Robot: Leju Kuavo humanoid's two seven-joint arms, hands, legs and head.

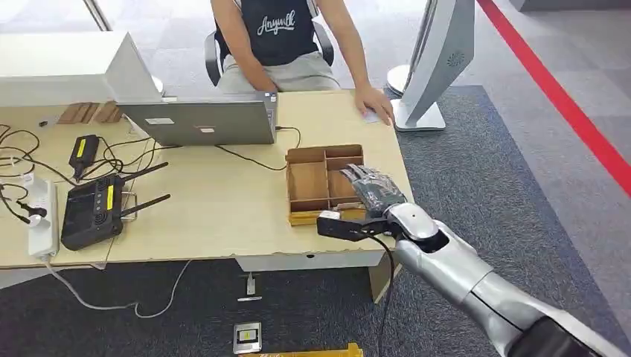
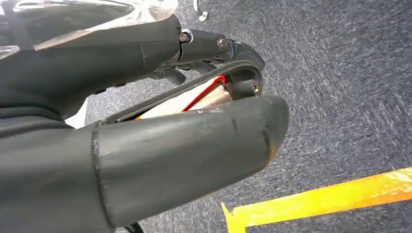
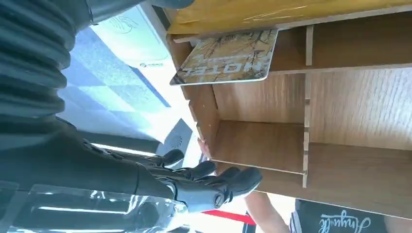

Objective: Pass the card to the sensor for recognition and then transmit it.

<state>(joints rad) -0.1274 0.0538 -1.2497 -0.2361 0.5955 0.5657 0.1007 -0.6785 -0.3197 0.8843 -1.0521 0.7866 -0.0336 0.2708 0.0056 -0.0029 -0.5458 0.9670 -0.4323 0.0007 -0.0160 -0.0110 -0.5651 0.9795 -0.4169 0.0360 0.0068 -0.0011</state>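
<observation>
A silver right arm reaches in from the near right corner of the scene, and its right hand [image 1: 376,190] hovers over a wooden divided tray [image 1: 307,182] that sits at the near right edge of a pale desk [image 1: 216,208]. The hand's dark fingers [image 3: 214,182] are stretched out and apart, grasping nothing. In the right wrist view a card [image 3: 226,58] printed with the word HOTEL lies in a compartment along the tray's outer wall, apart from the fingers. The left hand [image 2: 160,111] hangs over grey carpet near a yellow floor stripe [image 2: 316,199], its thumb and fingers stretched out; whether it holds anything cannot be told. Toward the desk's left edge lie a black device with antennas [image 1: 93,208], a white power strip [image 1: 41,216] and tangled cables. Farther back stands a grey laptop [image 1: 201,119]. Beyond the far edge a seated person rests a hand [image 1: 374,104] on the far right corner, beside a white stand [image 1: 435,59].
</observation>
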